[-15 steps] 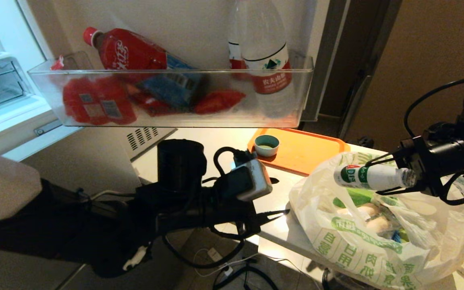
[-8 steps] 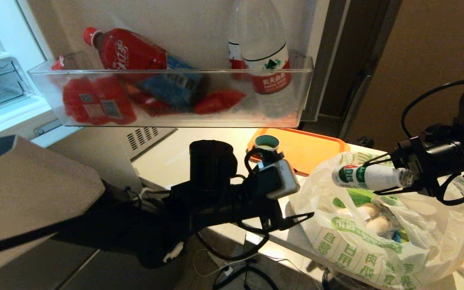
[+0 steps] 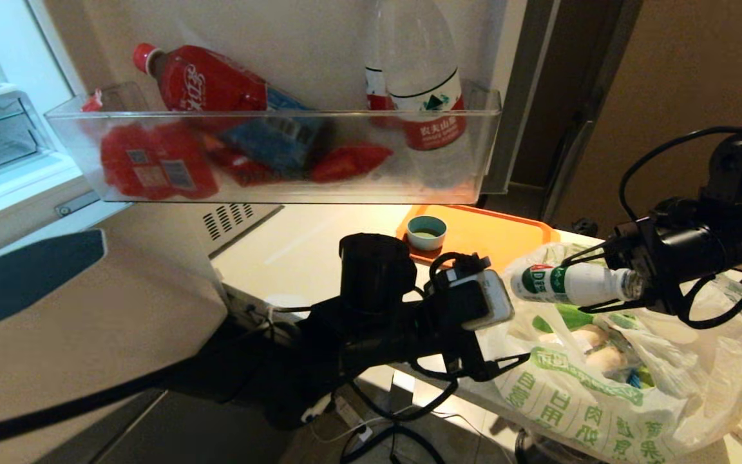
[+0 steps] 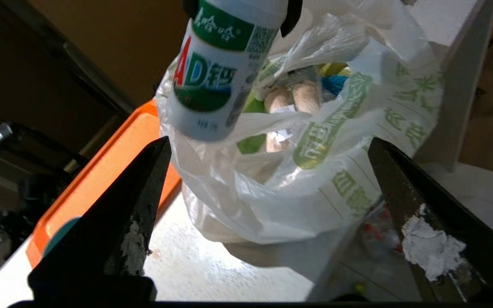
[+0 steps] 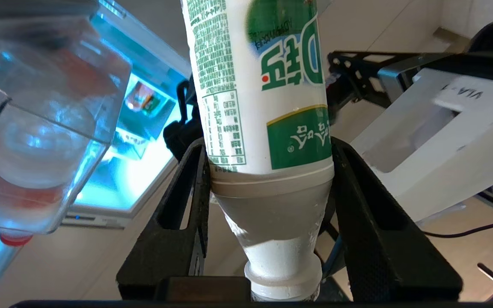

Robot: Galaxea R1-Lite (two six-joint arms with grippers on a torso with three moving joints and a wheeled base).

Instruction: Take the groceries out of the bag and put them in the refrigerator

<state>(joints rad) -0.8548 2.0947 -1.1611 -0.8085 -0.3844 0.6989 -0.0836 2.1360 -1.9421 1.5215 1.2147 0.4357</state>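
My right gripper point(image 3: 577, 285) is shut on a white bottle point(image 3: 558, 283) with a green label, holding it level above the bag point(image 3: 603, 399). In the right wrist view its fingers point(image 5: 268, 143) clamp the bottle point(image 5: 263, 85) just above the neck. The crinkly white bag with green characters sits open on the table, with pale beige lumps point(image 3: 593, 341) and a green pack point(image 3: 570, 319) inside. My left gripper point(image 3: 516, 351) stands open at the bag's left side; in the left wrist view the bag point(image 4: 315, 179) lies ahead between its spread fingers point(image 4: 268, 140). The refrigerator door point(image 3: 294, 38) hangs open behind.
The door's clear bin point(image 3: 281, 187) holds a red cola bottle point(image 3: 203, 80), red and blue packs and a clear water bottle point(image 3: 432, 96). An orange tray point(image 3: 493, 238) with a teal cup point(image 3: 426, 232) lies behind the bag. A vented silver box point(image 3: 229, 219) stands left of the table point(image 3: 319, 245).
My left arm has swung right toward the bag and its jaws have spread wider. The right gripper has carried the bottle slightly left.
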